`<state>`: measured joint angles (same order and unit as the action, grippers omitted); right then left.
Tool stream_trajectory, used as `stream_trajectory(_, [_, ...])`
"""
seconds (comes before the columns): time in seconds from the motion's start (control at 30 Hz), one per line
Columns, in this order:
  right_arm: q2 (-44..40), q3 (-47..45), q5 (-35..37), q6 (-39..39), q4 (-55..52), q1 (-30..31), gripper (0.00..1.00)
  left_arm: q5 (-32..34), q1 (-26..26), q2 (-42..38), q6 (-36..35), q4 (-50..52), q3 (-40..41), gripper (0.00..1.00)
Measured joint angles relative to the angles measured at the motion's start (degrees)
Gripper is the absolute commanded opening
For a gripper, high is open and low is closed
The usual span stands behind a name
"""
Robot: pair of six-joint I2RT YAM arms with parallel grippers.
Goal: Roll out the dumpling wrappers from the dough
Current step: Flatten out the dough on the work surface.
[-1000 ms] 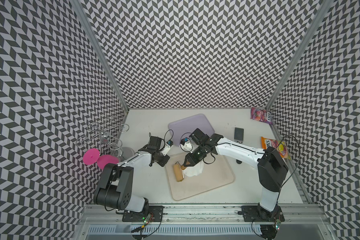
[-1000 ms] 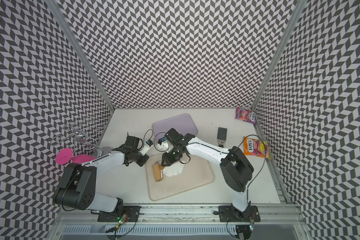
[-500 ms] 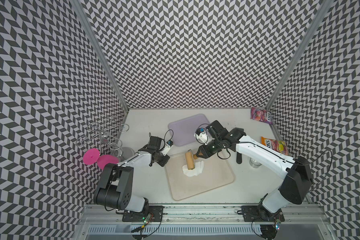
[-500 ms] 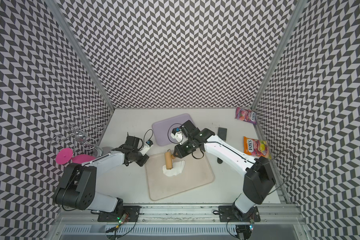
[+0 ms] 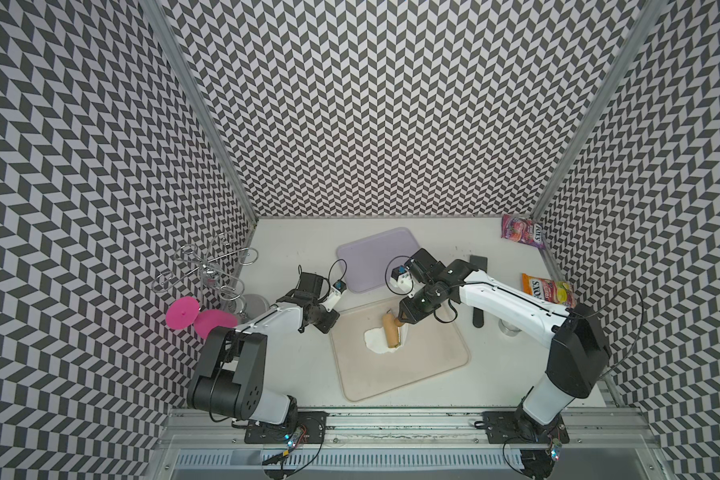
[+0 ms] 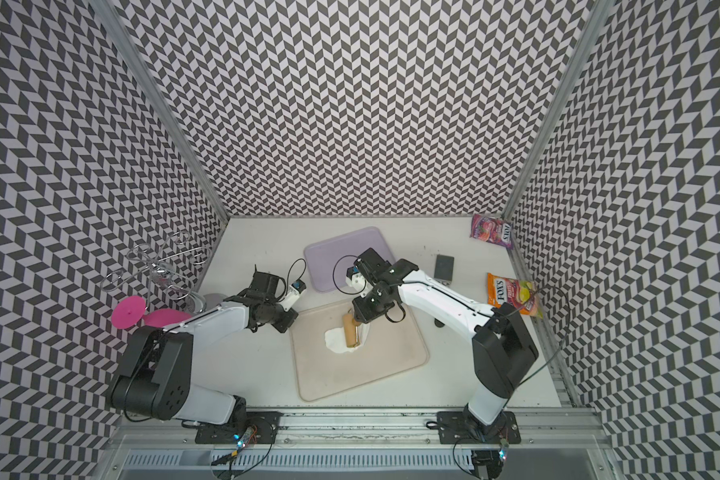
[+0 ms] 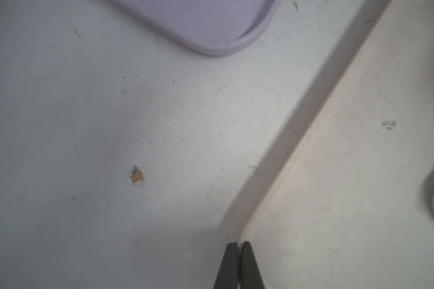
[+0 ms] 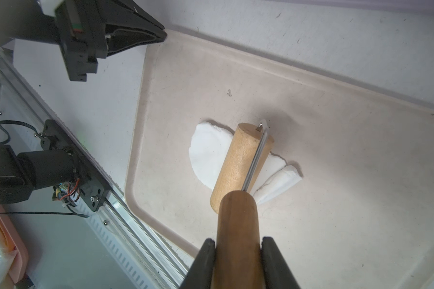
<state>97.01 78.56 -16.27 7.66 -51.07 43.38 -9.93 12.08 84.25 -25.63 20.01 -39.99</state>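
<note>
The dough (image 5: 373,338) (image 6: 333,338) is a flattened, ragged white sheet on the beige mat (image 5: 416,370) (image 6: 383,365). A wooden roller (image 5: 391,334) (image 6: 351,332) lies across it, with dough showing on both sides of the drum (image 8: 238,162). My right gripper (image 8: 238,242) (image 5: 404,321) is shut on the roller's handle (image 8: 237,220). My left gripper (image 7: 238,244) (image 5: 329,326) is shut and empty, its tips on the mat's far left corner (image 7: 336,175). No dumpling wrappers are in view.
A lilac tray (image 5: 375,257) (image 7: 211,25) lies behind the mat. A wire rack (image 5: 208,266) and pink discs (image 5: 182,313) stand at the left wall. Two candy bags (image 5: 522,231) (image 5: 547,289) and a black-handled spatula (image 5: 478,262) lie at the right.
My right arm has drawn the roller across the dough from its left side toward the right, and its elbow swung outward. The left arm has stayed put.
</note>
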Motion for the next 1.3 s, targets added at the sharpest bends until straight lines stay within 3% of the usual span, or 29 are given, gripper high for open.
stream_trajectory(0.4, [2.7, -0.9, -5.7, 1.3, 6.5, 1.2, 0.0, 0.0, 0.0, 0.0, 0.0, 0.0, 0.0, 0.0])
stream_trajectory(0.7, [2.7, 0.2, -6.7, 1.1, 5.7, 1.3, 0.0, 0.0, 0.0, 0.0, 0.0, 0.0, 0.0, 0.0])
stream_trajectory(0.97, [-3.2, 0.5, -10.1, 0.9, 4.6, 1.1, 0.0, 0.0, 0.0, 0.0, 0.0, 0.0, 0.0, 0.0])
stream_trajectory(1.3, [-4.8, 0.8, -3.9, 0.9, -3.2, 1.0, 0.0, 0.0, 0.0, 0.0, 0.0, 0.0, 0.0, 0.0])
